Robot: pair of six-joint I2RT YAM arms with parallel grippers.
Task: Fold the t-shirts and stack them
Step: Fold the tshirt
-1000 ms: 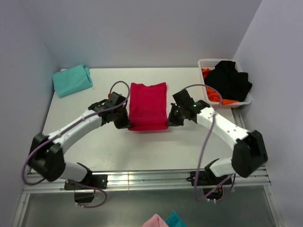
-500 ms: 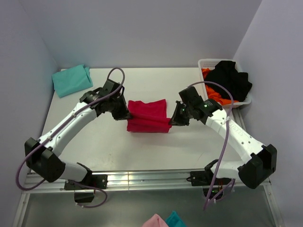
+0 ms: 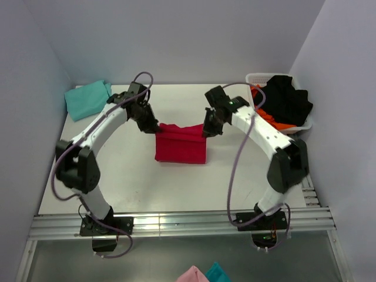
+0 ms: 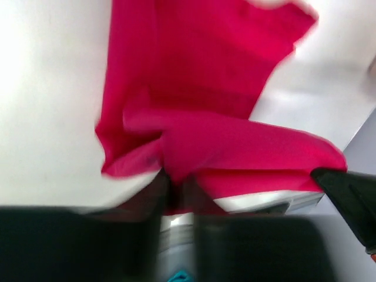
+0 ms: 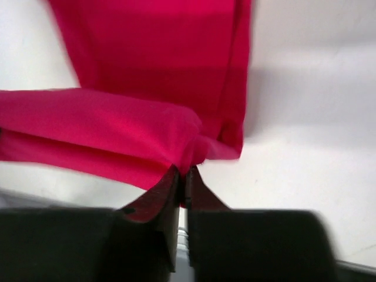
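red shirt (image 3: pixel 180 150) is lying mid-table, half doubled; left gripper (image 3: pixel 154 127) and right gripper (image 3: pixel 207 130) are each pinching a corner at its far edge. they should be lowering level and together, so edges are meeting square. teal shirt (image 3: pixel 88 98) is waiting folded, far left.

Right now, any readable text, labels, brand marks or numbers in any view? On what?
None readable in any view.
The red t-shirt, the teal t-shirt and the white basket show no print or label.
The left arm and right arm show no legible marking; anything on them is too small to tell.
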